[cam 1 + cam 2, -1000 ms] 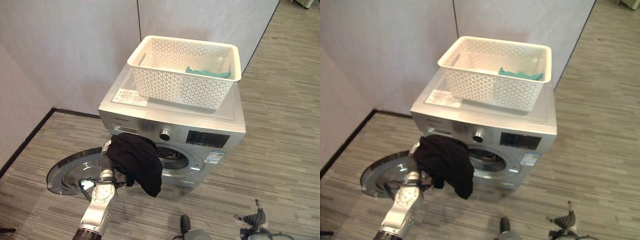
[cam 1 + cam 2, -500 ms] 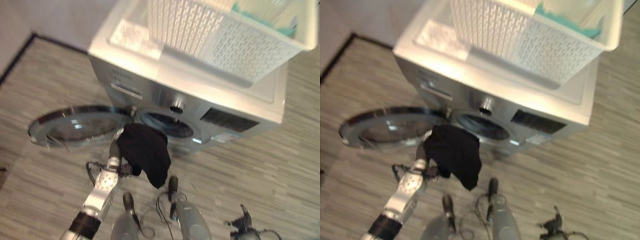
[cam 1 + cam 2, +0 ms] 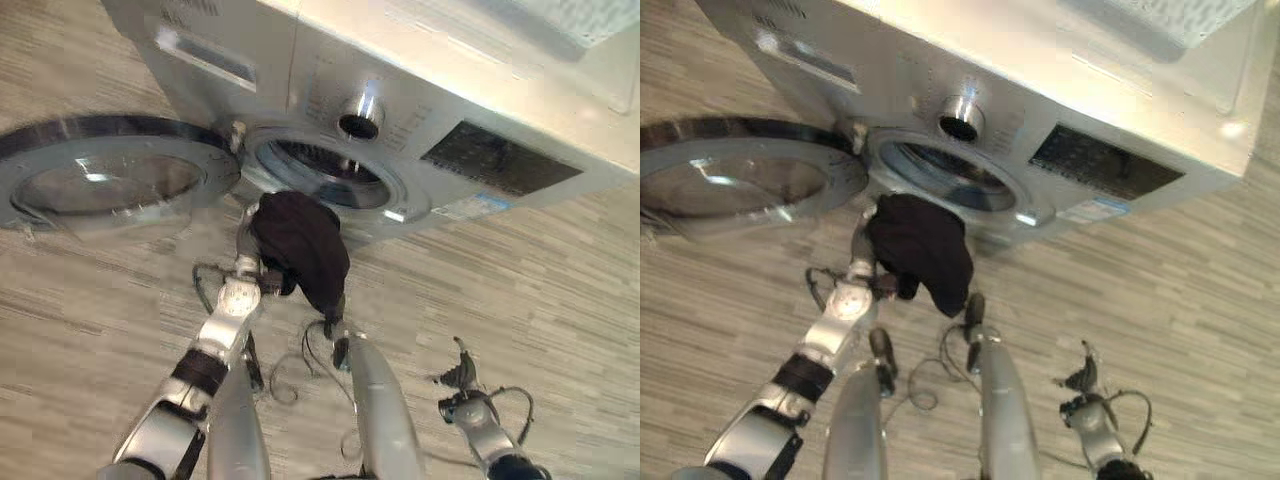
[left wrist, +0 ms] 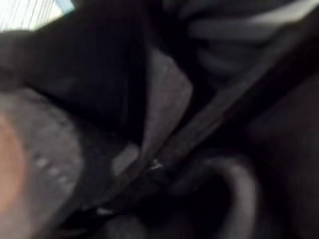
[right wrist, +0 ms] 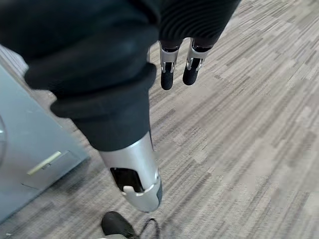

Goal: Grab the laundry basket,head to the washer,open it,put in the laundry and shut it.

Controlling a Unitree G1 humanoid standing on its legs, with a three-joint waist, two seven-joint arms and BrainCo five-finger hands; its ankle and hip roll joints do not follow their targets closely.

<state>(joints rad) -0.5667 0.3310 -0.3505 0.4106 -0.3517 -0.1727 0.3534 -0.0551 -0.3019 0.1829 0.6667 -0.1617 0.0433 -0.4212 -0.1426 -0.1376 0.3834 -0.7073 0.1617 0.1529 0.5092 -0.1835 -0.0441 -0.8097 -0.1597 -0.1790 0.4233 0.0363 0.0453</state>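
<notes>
The silver washer [image 3: 420, 95] fills the top of the head views. Its round door [image 3: 100, 185] is swung wide open to the left, low over the floor, and the dark drum opening [image 3: 320, 172] is exposed. A black garment [image 3: 300, 245] hangs bunched from my left hand [image 3: 243, 272], just in front of and below the drum opening. In the left wrist view, dark cloth [image 4: 99, 74] lies against the camera. My right hand [image 3: 458, 384] hangs low at the right with straight fingers [image 5: 172, 74] over the floor. The white laundry basket's edge [image 3: 1165, 12] shows on top of the washer.
Grey striped wood-look flooring [image 3: 560, 290] lies all round the washer. The washer's lower corner [image 5: 30, 149] shows beside my right arm. The open door takes up the floor space to the left of the drum.
The camera has tipped down and come closer to the washer, so the basket has slid out at the top. My left hand holds the black garment closer to the drum opening.
</notes>
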